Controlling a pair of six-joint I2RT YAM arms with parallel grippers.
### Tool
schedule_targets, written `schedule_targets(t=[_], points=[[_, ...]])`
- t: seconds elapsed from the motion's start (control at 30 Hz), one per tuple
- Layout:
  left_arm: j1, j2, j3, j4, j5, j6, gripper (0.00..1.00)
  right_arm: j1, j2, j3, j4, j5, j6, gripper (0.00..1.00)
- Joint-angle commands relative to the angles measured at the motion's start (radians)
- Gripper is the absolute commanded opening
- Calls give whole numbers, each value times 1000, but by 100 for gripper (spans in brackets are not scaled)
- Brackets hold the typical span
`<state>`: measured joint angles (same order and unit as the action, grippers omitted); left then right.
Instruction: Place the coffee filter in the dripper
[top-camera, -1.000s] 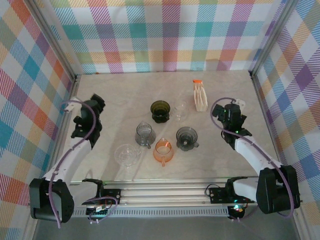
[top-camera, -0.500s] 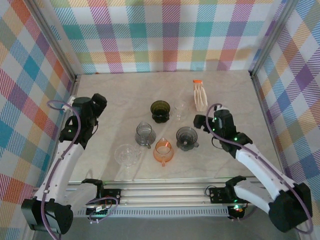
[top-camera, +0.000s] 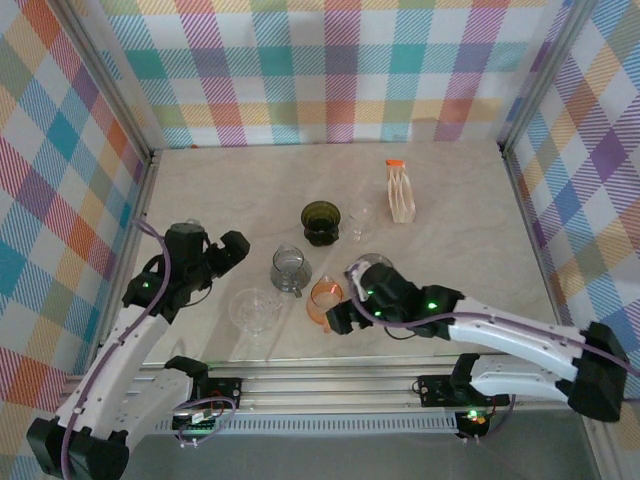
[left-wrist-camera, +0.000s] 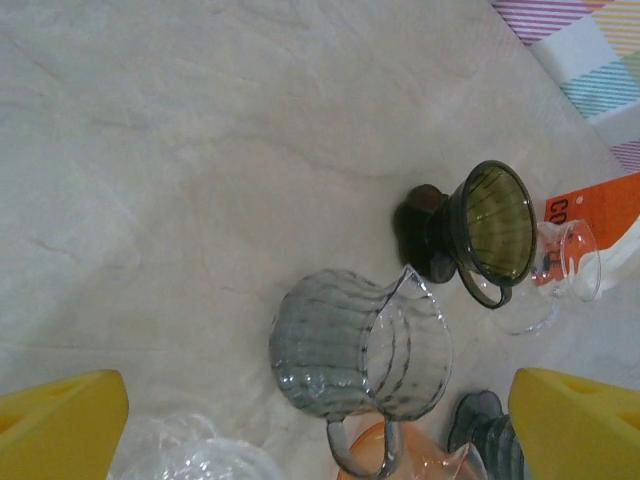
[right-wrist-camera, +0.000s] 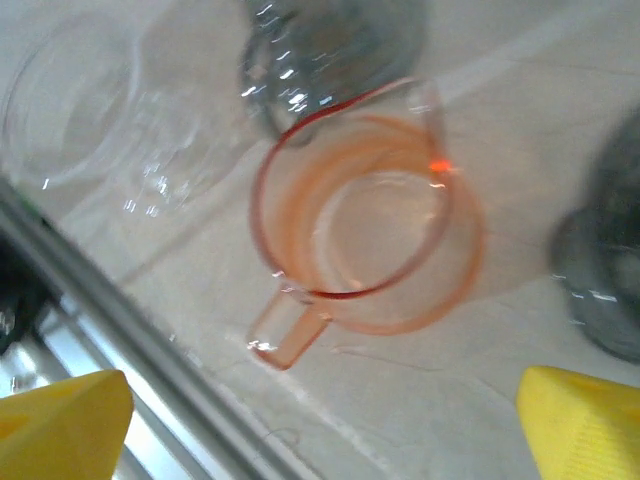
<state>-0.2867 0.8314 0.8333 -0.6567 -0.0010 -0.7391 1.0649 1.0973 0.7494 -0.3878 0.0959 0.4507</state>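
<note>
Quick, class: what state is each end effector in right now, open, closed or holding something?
Left end effector: open, holding nothing.
Right end effector: open, holding nothing.

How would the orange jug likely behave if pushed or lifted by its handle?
The orange jug looks like glossy translucent plastic: probably rigid, light, slippery. Its broad base sits flat on the table, so a push would likely slide it, not tip it. Lifted by its small side handle, it might hang tilted.
</note>
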Motion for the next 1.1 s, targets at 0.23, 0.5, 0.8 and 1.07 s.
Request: schedule_targets(t=[0.23,0.5,0.8,1.07], points=[[-5,-74,94,-231,-103,34,100,69,389,345,6,-254,-255,85],[-3,-112,212,-285,-161,82,100,61,600,556,-86,-329,-389,90],[-3,-157,233,-306,-200,103,100,39,722,662,-100,-360,-427,95],[-3,-168,246,-316,-211,114,100,39,763,674,-70,-306,-414,96]])
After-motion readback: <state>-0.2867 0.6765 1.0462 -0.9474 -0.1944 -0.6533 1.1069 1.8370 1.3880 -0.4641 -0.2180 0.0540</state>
